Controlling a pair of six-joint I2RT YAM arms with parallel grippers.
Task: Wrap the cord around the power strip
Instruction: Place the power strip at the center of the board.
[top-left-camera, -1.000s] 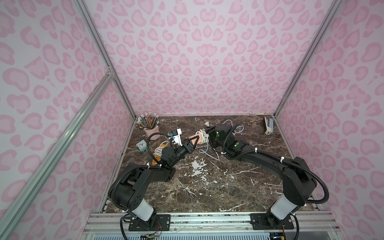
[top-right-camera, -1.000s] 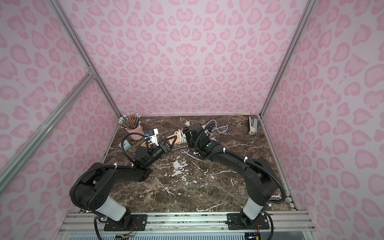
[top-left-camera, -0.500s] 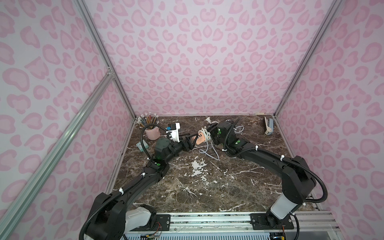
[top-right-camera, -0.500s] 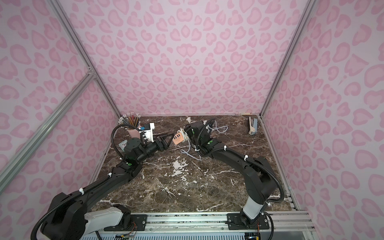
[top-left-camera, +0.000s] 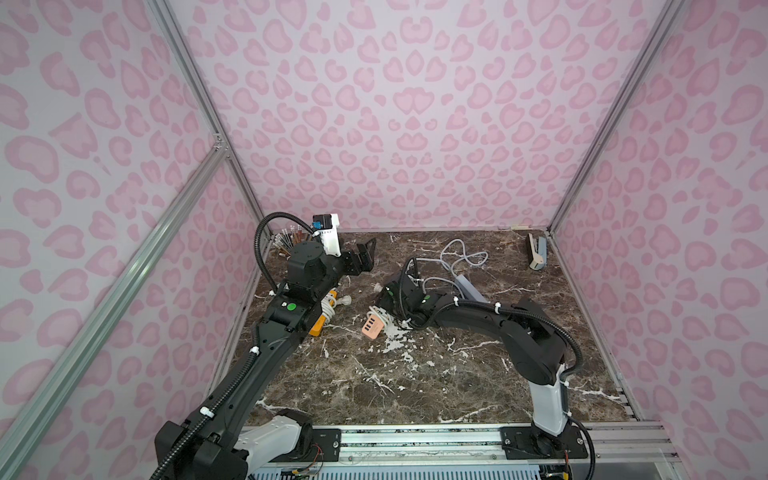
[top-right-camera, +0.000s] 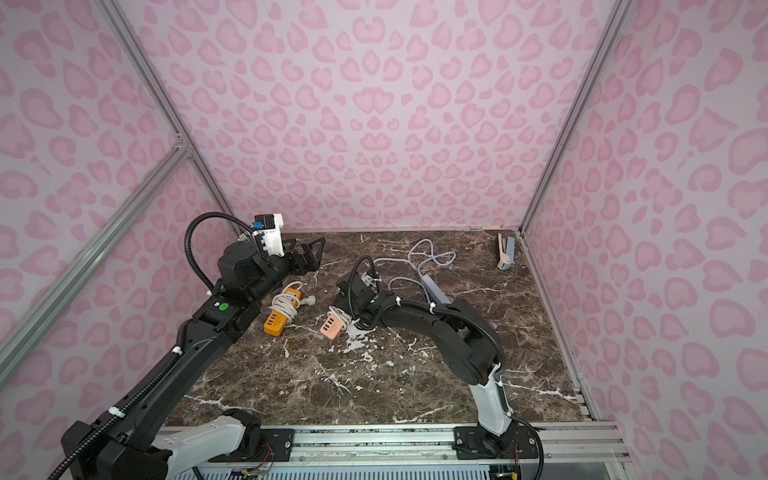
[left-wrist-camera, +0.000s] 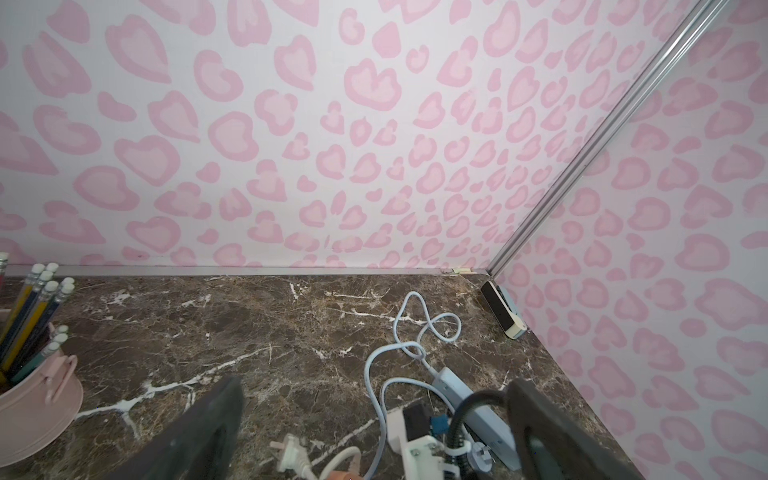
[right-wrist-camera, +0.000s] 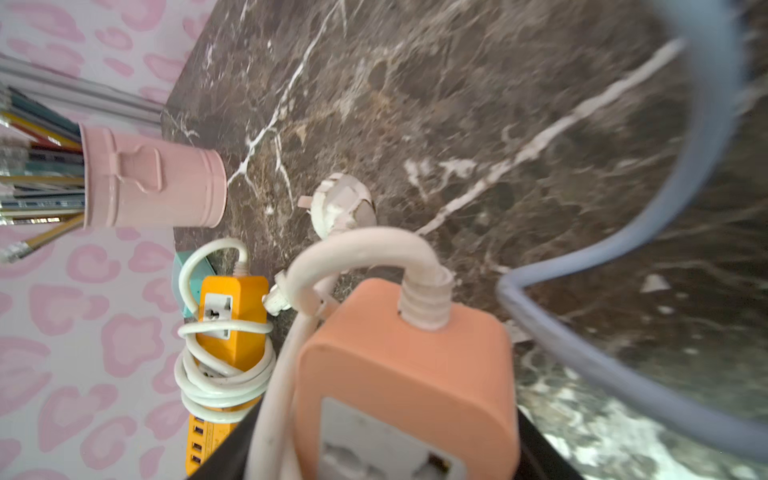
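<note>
A salmon power strip (top-left-camera: 372, 327) (top-right-camera: 332, 325) (right-wrist-camera: 409, 374) is held above the marble table near the middle. Its white cord (right-wrist-camera: 357, 245) arcs out of the strip's end and runs back along one side; white loops (top-left-camera: 379, 312) sit across its far part. The cord's white plug (right-wrist-camera: 338, 203) (left-wrist-camera: 291, 451) sticks out above the table just beyond. My right gripper (right-wrist-camera: 386, 449) (top-left-camera: 386, 312) is shut on the strip's far end, one finger on each side. My left gripper (top-left-camera: 365, 253) (top-right-camera: 313, 249) (left-wrist-camera: 374, 384) hangs open and empty above the table, back and left of the strip.
An orange power strip (top-left-camera: 326, 311) (right-wrist-camera: 230, 316) with wound cord lies under the left arm. A grey power strip (top-left-camera: 469, 286) (left-wrist-camera: 473, 399) with loose grey cord (top-left-camera: 457, 257) lies behind the right wrist. A pink pencil cup (left-wrist-camera: 37, 399) (right-wrist-camera: 153, 183) stands back left, a stapler (top-left-camera: 536, 253) back right.
My left gripper has opened, let go of the salmon strip's end and lifted away toward the back left. The right gripper has brought the salmon strip forward and down.
</note>
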